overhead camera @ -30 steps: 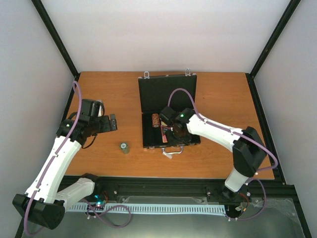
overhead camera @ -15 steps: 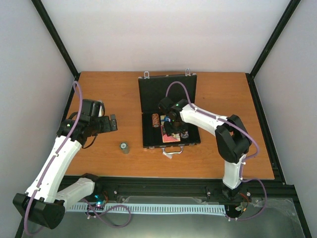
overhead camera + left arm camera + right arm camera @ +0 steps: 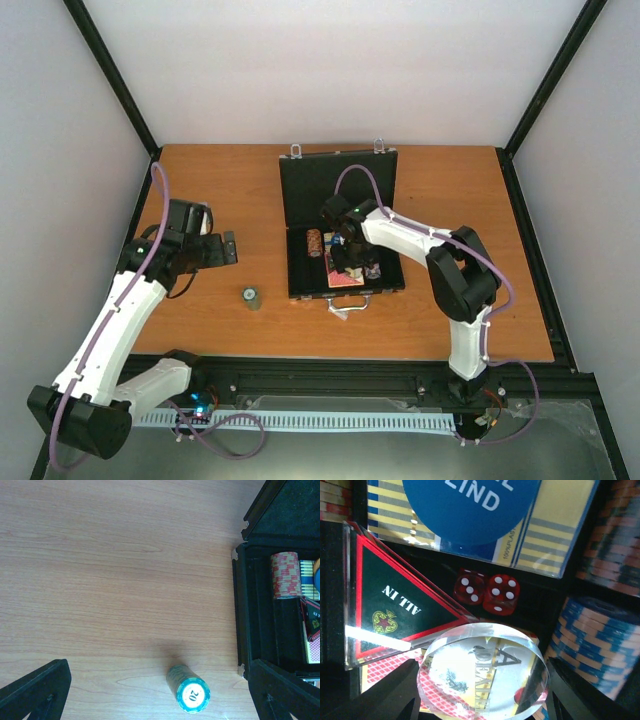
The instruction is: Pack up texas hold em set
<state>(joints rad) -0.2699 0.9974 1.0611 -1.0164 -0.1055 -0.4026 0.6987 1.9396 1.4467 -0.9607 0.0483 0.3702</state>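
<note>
Plainly a robotics lab test cell rather than a home: boxed in by bare white panels (image 3: 340, 70) set in black frame posts (image 3: 110, 75) at the upper left and upper right. Wood-grain table (image 3: 230, 180) in the middle, with two white robot arms (image 3: 115, 320) bolted to a black rail (image 3: 330, 380) along the bottom and trailing purple cables (image 3: 352, 168).

From above, the right arm (image 3: 410, 236) covers part of the tray of the briefcase (image 3: 322, 185). At the right wrist, the blue button (image 3: 470, 505) runs off the top edge, the blue chip stack (image 3: 592, 640) off the right, and the clear disc (image 3: 482, 680) partly hides the card deck (image 3: 384, 672) beneath.
</note>
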